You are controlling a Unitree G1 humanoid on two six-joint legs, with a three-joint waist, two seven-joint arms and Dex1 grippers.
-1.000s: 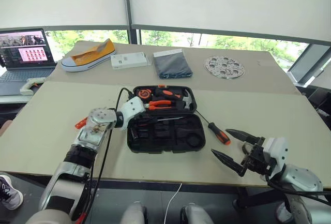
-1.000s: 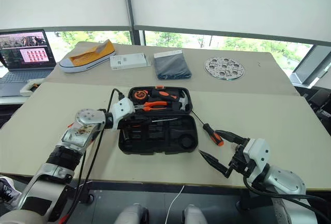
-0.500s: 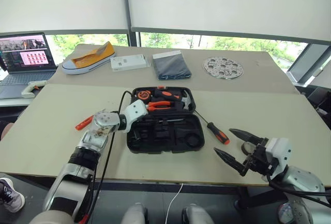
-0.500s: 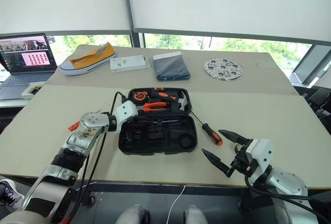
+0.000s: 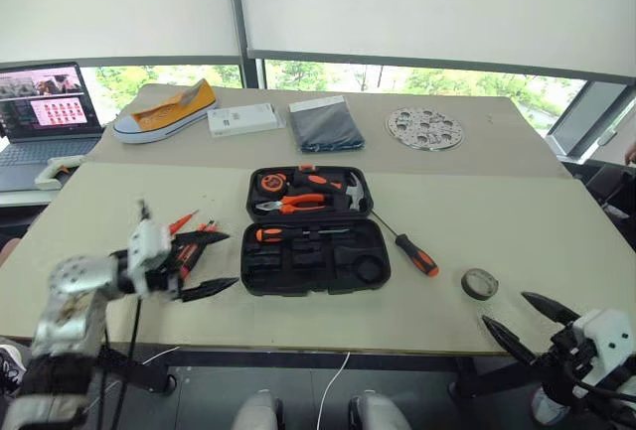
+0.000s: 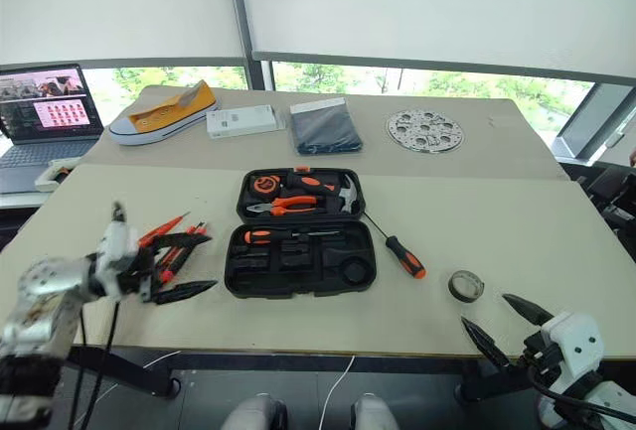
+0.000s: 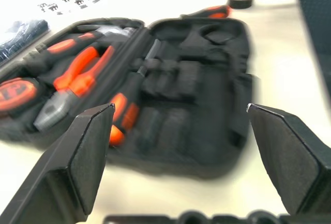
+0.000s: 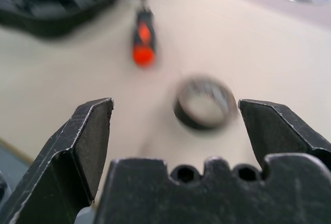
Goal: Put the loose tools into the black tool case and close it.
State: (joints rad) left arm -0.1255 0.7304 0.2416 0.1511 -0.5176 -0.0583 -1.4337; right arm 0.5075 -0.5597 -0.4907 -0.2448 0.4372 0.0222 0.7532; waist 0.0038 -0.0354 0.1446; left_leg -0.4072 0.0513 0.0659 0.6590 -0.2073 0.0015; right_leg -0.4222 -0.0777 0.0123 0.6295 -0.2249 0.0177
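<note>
both arms have pulled away from the black tool case [image 5: 316, 231] since a second ago: the left gripper [image 5: 206, 263], which was reaching into the case's near half, now hangs off to the case's left over the table [image 5: 517, 221], and a black-and-orange screwdriver [image 5: 298, 234] now lies in that half where none showed before. the right gripper [image 5: 532, 320] has dropped back to the table's near right edge, uncovering a small grey tape ring [image 5: 479, 283] on the tabletop.

the left gripper's fingers [image 7: 85, 151] stand wide apart with nothing between them, and the right gripper's fingers [image 8: 85, 141] are likewise spread and empty.

the case lies open and flat in the middle of the table. its far half holds a round orange tape measure [image 5: 272, 182], orange-handled pliers [image 5: 298, 202] and a hammer [image 5: 350, 195]. a second black-and-orange screwdriver [image 5: 412, 250] lies loose on the table just right of the case, its shaft pointing toward the case's hinge. orange tools [image 5: 189, 236] lie on the table left of the case, partly behind the left gripper; which tools they are i cannot tell.

farther back sit a yellow shoe [image 5: 164, 110], a white box [image 5: 244, 118], a dark folded cloth [image 5: 324, 124], a round perforated metal plate [image 5: 424, 128] and, at the far left, a laptop [image 5: 45, 112].
</note>
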